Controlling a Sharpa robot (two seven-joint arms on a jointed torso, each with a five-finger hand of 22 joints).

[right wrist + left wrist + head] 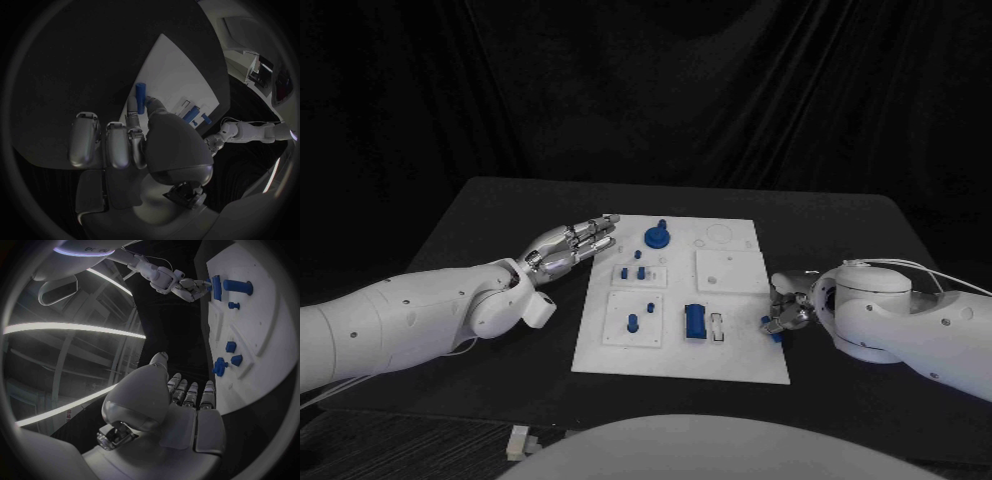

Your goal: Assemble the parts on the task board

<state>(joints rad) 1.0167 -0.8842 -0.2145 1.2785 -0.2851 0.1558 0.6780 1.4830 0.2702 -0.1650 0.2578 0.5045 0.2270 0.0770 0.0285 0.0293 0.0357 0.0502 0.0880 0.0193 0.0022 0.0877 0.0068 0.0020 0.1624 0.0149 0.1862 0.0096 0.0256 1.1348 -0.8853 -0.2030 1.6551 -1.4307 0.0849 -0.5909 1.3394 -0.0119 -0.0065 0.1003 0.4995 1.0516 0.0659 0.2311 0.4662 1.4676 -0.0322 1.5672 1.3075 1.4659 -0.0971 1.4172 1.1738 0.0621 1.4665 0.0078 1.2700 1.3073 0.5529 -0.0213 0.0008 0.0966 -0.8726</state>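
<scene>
The white task board (733,355) lies in the middle of the black table. On it stand a blue round knob (658,236), a pair of small blue pegs (636,271), a single peg (633,323) and a blue block (692,322). My left hand (571,247) hovers at the board's far left corner, fingers stretched out, holding nothing; the left wrist view shows its fingers (190,392) next to the board (262,340). At the board's right edge my right hand (793,300) pinches a short blue pin (141,96) between thumb and finger, its end showing below the hand (772,325).
Black table (488,220) runs all round the board, with a dark curtain behind. A small white object (518,440) sits off the table's front edge. The left wrist view catches my right hand (181,287) across the board.
</scene>
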